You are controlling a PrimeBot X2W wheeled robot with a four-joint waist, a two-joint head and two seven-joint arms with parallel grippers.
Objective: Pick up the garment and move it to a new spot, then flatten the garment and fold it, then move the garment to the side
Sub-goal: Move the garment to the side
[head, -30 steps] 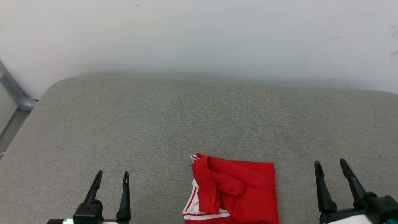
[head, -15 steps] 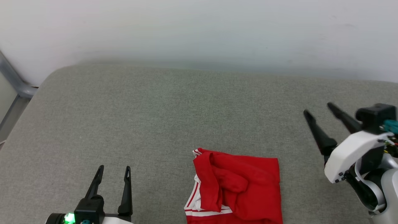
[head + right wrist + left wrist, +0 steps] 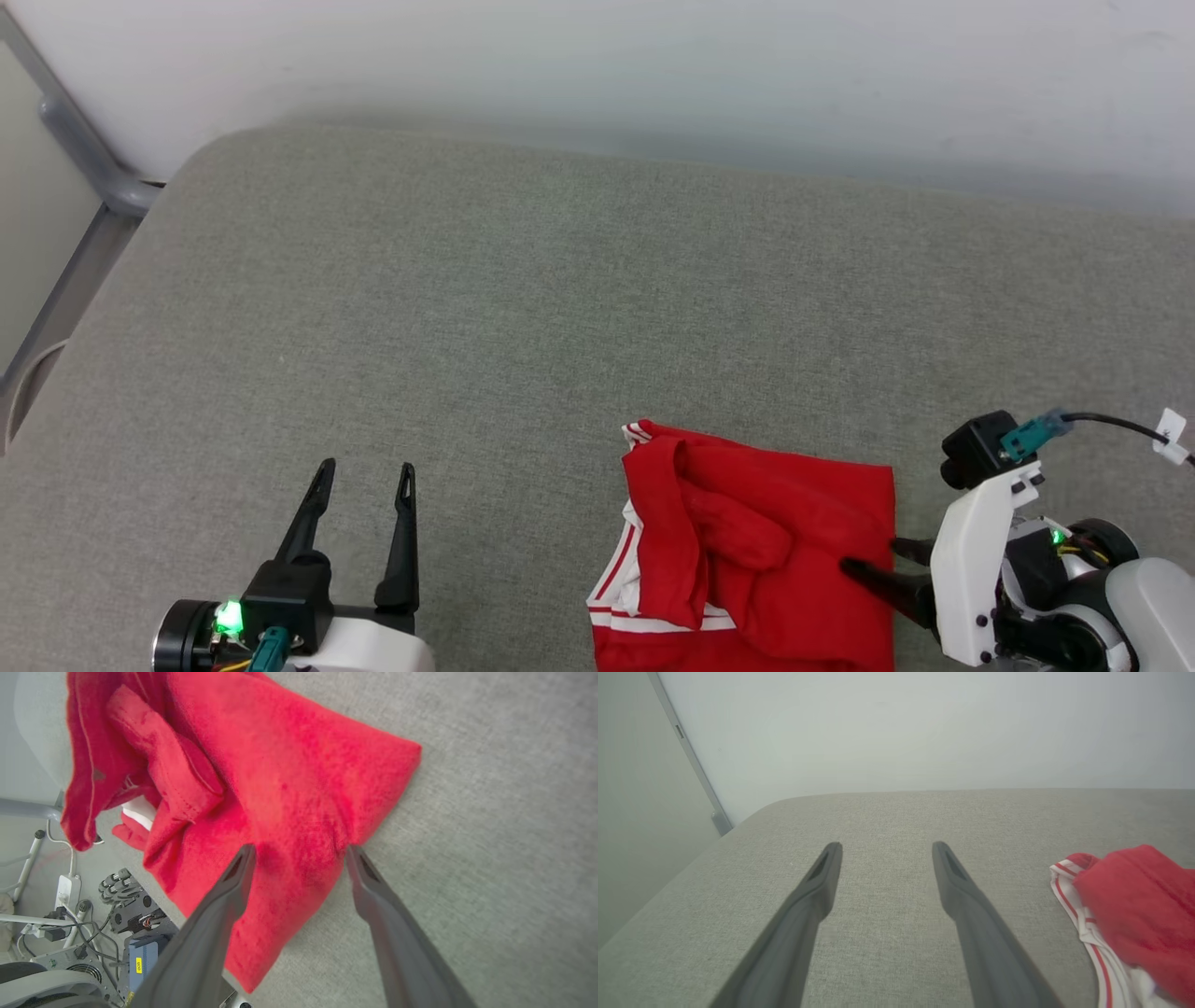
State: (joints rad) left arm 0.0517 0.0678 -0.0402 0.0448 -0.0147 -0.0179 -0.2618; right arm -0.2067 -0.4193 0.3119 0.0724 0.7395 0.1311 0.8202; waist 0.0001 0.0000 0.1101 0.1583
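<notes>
**Your right pincer [image 3: 870, 558] is still coming down over the garment [image 3: 747, 551]; its jaws are apart and nothing is gripped yet.**

A second ago it sat idle at the lower right of the head view. It is now coming down and swinging in sideways over the garment's right-hand edge. In the right wrist view one finger [image 3: 222, 900] is above the red cloth and the other just at its edge, so you look set to close for the first pickup. The garment itself is unmoved. It lies bunched on the cushion [image 3: 467, 308], right of the middle; its shift in the head view is the camera's. Your left pincer [image 3: 366, 471] stays parked, fingers apart, well clear of the cloth.
</notes>
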